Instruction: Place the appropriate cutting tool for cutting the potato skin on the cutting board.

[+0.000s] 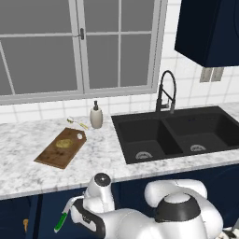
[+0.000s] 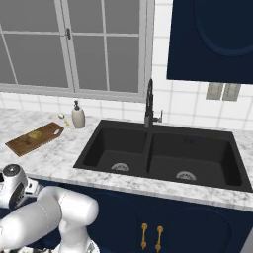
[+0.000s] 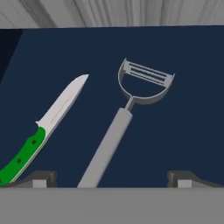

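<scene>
The cutting tool (image 3: pixel 118 131), an all-grey peeler with a slim handle and forked head, lies on a dark blue surface below my hand. My gripper (image 3: pixel 113 179) hangs open over its handle end, one fingertip on each side, touching nothing. Left of the peeler lies a green-handled knife (image 3: pixel 43 131) with a silver blade. Its green handle (image 1: pixel 60 221) also shows beside my hand, low in front of the counter. The brown cutting board (image 1: pixel 49 156) (image 2: pixel 22 143) rests on the marble counter at the left, with the small tan potato (image 1: pixel 64 143) (image 2: pixel 34 134) on it.
A soap dispenser (image 1: pixel 96 115) and a small pale utensil (image 1: pixel 75 122) stand behind the board. The black double sink (image 1: pixel 177 133) with its dark faucet (image 1: pixel 165 91) fills the counter's right side. A dark wall cabinet (image 1: pixel 210 28) hangs at the upper right.
</scene>
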